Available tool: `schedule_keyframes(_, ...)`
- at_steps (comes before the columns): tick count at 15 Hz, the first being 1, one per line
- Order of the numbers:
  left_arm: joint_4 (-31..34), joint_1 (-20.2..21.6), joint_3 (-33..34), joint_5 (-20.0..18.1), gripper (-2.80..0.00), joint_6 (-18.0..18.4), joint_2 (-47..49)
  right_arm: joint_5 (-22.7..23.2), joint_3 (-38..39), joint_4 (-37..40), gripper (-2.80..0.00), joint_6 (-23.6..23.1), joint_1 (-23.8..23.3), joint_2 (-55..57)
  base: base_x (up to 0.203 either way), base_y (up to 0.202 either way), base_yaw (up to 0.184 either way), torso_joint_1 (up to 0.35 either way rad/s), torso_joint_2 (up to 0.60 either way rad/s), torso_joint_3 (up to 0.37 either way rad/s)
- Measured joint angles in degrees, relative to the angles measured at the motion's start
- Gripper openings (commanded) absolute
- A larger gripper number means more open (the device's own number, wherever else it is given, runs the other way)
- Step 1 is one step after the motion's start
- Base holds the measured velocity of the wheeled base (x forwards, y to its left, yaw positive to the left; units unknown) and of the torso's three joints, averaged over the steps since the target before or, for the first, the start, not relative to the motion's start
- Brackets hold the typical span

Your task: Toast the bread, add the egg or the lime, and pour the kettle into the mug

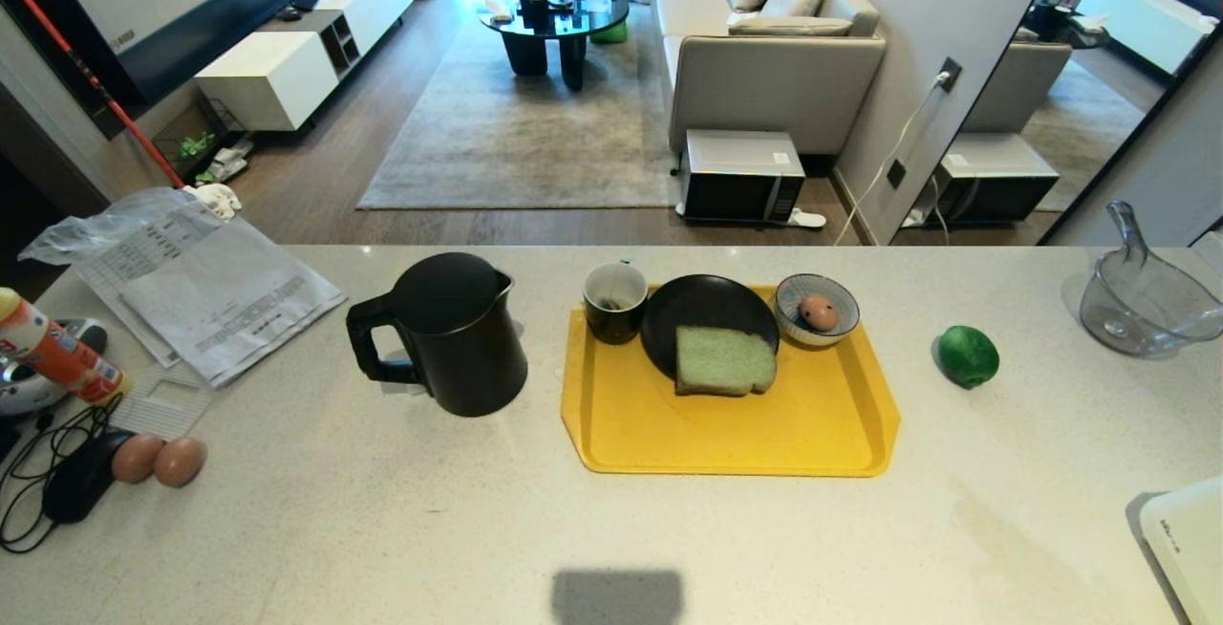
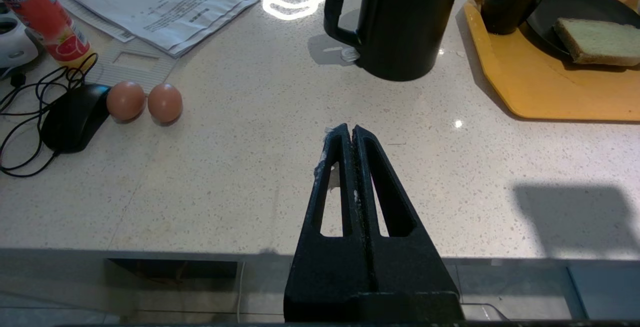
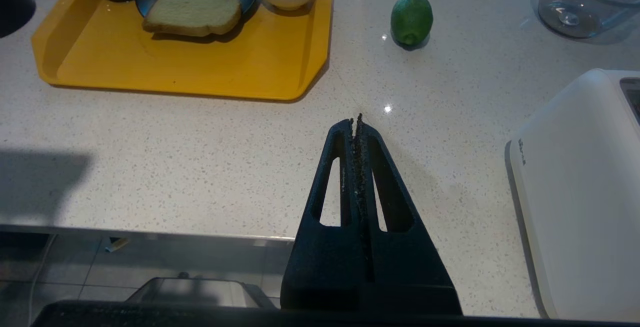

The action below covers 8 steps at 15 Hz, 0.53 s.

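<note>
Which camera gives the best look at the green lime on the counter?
The right wrist view: the lime lies whole and close on the bare counter beside the yellow tray. The head view shows it too, smaller. The left wrist view does not include it.

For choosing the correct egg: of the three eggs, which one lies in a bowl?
The spotted egg in the striped bowl on the yellow tray; the two plain eggs lie on the bare counter.

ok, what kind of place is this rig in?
Most likely a home: a pale stone counter facing an open living room. A sofa, a dark coffee table on a rug, and a microwave sitting on the floor all point to an apartment, not a lab.
</note>
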Motion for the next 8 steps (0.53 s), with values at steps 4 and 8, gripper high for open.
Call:
schedule_keyframes(4, 0.0, 0.0, 0.0, 0.0, -2.8, 0.0, 0.0, 0.0, 0.0, 0.0, -2.8, 0.0, 0.0, 0.0, 0.0, 0.0, 0.0, -0.059, 0.12, 0.062)
schedule_keyframes(8, 0.0, 0.0, 0.0, 0.0, -2.8, 0.1, 0.0, -0.1, 0.0, 0.0, -2.8, 0.0, 0.0, 0.0, 0.0, 0.0, 0.0, -0.053, 0.13, 0.062)
